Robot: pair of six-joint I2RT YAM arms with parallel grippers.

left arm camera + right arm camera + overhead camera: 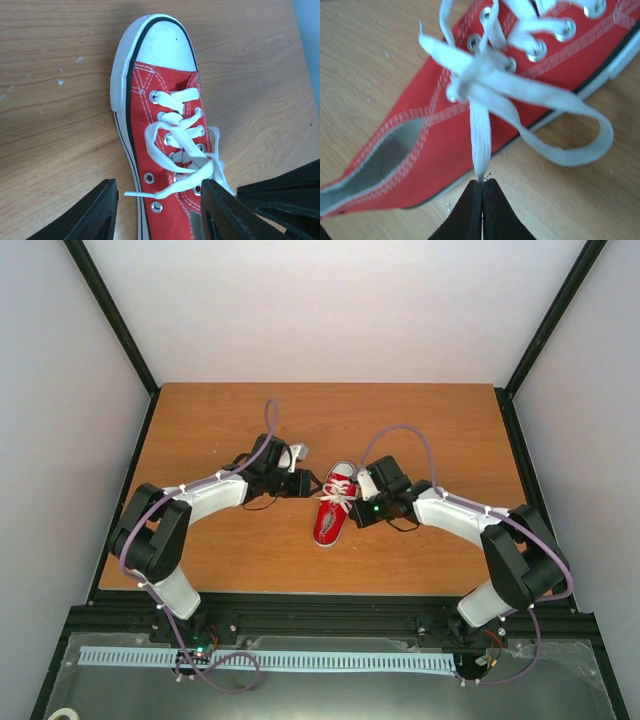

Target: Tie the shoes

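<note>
The red sneaker (331, 509) with white laces and white toe cap lies mid-table between both arms. In the left wrist view the shoe (165, 150) points away; a loose lace end (150, 194) sticks out to the left between the fingers. My left gripper (157, 210) is open, its fingers beside the shoe's laced middle, touching nothing I can see. My right gripper (482, 187) is shut on the tip of the other lace end (480, 140), which runs taut to a loose knot (470, 85) over the eyelets. A lace loop (580, 145) hangs over the sole onto the table.
The wooden table (220, 430) is bordered by black frame posts and white walls. The right arm's gripper (372, 490) sits just right of the shoe, the left arm's gripper (305, 482) just left of it. A white slotted rail (270, 660) runs along the front.
</note>
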